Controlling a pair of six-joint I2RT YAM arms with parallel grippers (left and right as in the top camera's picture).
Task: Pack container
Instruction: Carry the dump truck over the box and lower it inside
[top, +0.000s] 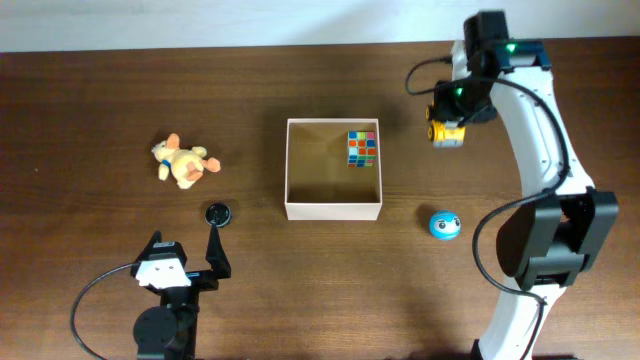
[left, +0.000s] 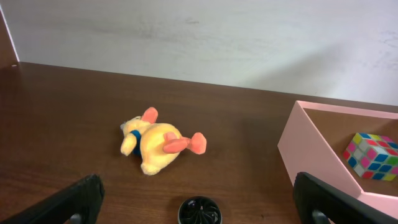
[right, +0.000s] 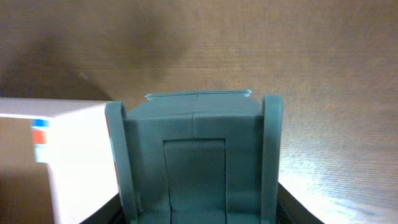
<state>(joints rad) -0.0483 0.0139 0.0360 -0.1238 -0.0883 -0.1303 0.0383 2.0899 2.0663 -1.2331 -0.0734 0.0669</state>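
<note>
The container (top: 333, 211) is a square, shallow cardboard box, white outside and tan inside, at mid-table. A colourful puzzle cube (top: 361, 148) lies in its far right corner. My right gripper (top: 447, 116) is shut on a yellow and grey toy vehicle (top: 447, 133), just right of the box's far right corner. In the right wrist view the toy's grey-green body (right: 196, 149) fills the space between the jaws (right: 196, 214), and the box's white corner (right: 68, 143) is at the left. My left gripper (top: 185, 252) is open and empty near the front left.
A yellow plush duck (top: 182, 161) lies left of the box; it also shows in the left wrist view (left: 155, 140). A black round disc (top: 218, 213) sits just beyond the open left jaws (left: 202, 208). A blue ball (top: 445, 224) lies right of the box front.
</note>
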